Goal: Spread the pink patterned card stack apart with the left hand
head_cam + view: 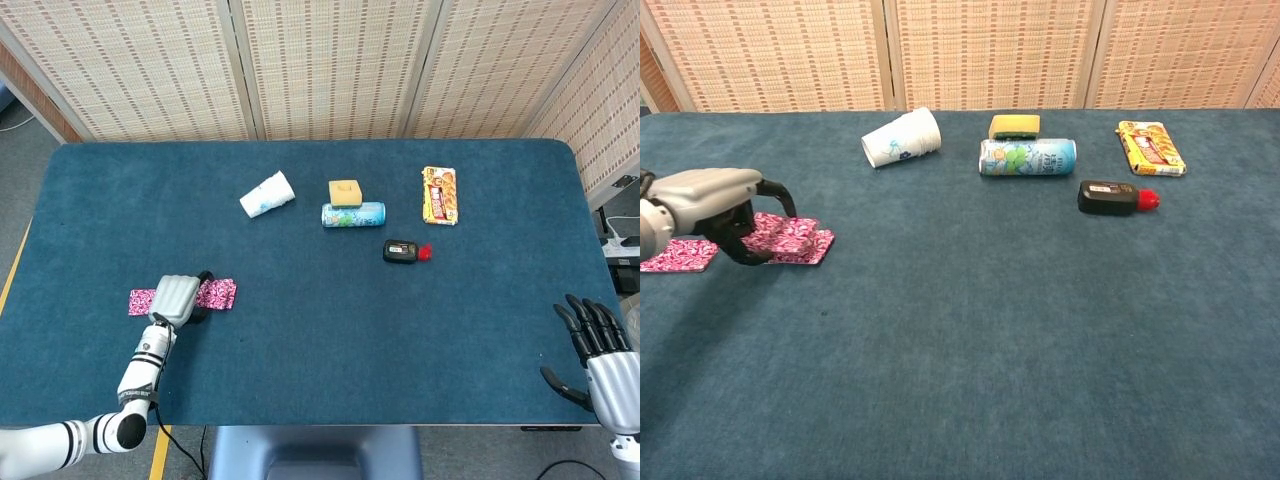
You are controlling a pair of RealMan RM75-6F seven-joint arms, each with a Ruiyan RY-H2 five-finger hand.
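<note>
Already the cards point(790, 238) lie fanned in a strip under the left hand point(710, 198), showing on both sides of it. Its fingers curl down onto them, pressing rather than gripping, I judge. Further spreading may remain. The right hand point(597, 352) hangs open, well away.

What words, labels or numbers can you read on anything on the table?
None can be read.
Can: printed design, lettering too small to read.
Snack pack: print too blurred to read.
Paper cup: blue marks, not readable.
Black bottle: no legible label.
Pink cards: pattern only, no text.
</note>
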